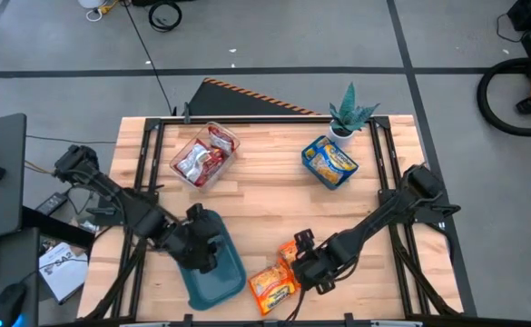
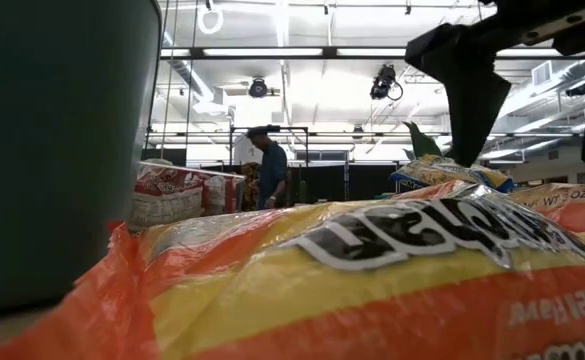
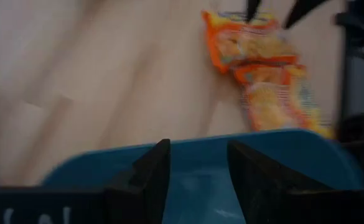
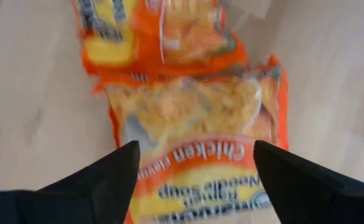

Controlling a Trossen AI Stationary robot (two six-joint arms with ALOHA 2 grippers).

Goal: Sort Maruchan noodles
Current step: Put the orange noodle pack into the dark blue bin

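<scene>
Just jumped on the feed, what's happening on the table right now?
Ramen sorting is under way. The right hand hangs open over the orange packets at the table's near edge, gripping nothing. The left hand is open over the empty teal tray beside them. Red packets sit in a clear bin, blue-and-yellow ones in a blue tray.

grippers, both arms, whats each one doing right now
Left gripper: open, jaws apart over the teal tray, holding nothing.
Right gripper: open, jaws spread wide over the orange noodle packets, nothing gripped yet.
</scene>
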